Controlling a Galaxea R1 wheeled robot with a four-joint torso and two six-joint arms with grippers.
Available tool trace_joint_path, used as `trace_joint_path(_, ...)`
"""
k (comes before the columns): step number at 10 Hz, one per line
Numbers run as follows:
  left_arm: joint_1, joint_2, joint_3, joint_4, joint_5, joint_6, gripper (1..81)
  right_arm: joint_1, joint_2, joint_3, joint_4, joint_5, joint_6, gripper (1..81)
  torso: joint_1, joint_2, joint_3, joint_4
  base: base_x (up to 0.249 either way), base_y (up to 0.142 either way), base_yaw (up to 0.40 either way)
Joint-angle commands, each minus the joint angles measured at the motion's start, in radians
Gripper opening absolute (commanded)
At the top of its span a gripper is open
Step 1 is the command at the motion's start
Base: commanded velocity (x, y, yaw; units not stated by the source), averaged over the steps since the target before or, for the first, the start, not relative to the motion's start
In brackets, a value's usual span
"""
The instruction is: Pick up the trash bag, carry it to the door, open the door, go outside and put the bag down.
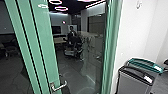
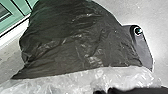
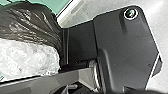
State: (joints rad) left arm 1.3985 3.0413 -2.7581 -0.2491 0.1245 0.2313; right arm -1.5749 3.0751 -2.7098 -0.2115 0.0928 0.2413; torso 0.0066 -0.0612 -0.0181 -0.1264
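The bag (image 2: 75,42) bulges dark beside the robot's base (image 3: 117,42), clear plastic (image 3: 27,58) along it. I cannot tell how open either gripper is or what it holds. Ahead stands the door (image 1: 43,45), its handle (image 1: 59,86) low.

No readable text, label, brand, number or sign.

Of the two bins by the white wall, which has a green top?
The farther bin, behind the black-topped bin; its top is green, not black.
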Motion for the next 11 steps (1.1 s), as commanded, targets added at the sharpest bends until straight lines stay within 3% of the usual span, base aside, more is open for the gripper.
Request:
trace_joint_path(1,-0.072,-0.005,-0.002,0.008,0.057,0.006,1.0,0.055,0.013,0.007,-0.009,-0.045,-0.002,81.1,0.000,0.000,0.000,0.000,0.000,0.000,0.081)
trace_joint_path(6,-0.063,-0.027,0.003,0.005,0.034,0.011,1.0,0.055,0.007,0.021,0.001,-0.042,-0.004,81.1,0.000,0.000,0.000,0.000,0.000,0.000,0.145)
trace_joint_path(8,-0.048,-0.047,0.035,0.007,-0.008,0.029,1.0,0.055,-0.034,0.102,0.003,-0.042,-0.004,81.1,0.000,0.000,0.000,0.000,0.000,0.000,0.173)
trace_joint_path(11,-0.032,-0.116,0.144,0.007,-0.040,0.030,1.0,0.057,-0.135,0.266,0.004,-0.025,-0.002,81.1,0.000,0.000,0.000,0.000,0.000,0.000,0.174)
